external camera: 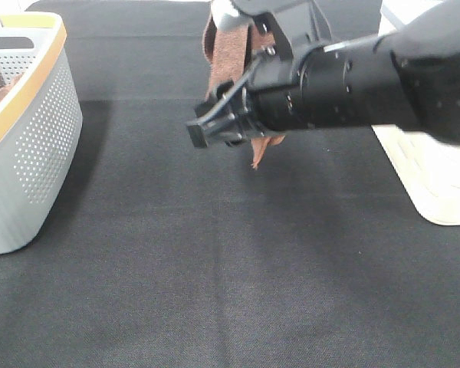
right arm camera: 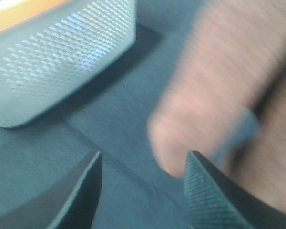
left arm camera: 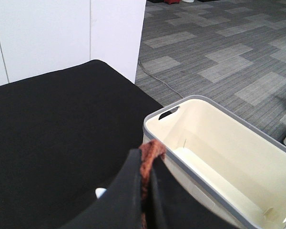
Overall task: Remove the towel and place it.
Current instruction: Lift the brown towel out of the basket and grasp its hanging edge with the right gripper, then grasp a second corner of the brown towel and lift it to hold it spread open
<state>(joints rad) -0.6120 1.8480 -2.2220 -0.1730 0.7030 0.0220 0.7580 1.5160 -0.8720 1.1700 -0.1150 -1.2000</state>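
The left gripper (left arm camera: 144, 164) was clamped on the towel (left arm camera: 151, 150); the right gripper (right arm camera: 142, 164), jaws apart, had it hanging just ahead.

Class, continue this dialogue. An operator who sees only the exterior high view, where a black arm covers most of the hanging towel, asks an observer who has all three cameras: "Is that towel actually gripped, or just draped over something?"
Observer: Gripped. The left wrist view shows the left tool shut on a bunched edge of the towel.
Operator: I only see the cream bin's outer wall. Is anything inside it?
Observer: No. The left wrist view looks into the cream bin, and the part of its inside that shows is bare.
Operator: Is the right tool holding anything?
Observer: No. In the right wrist view the right tool is open with nothing between its jaws. The towel hangs blurred beyond it.
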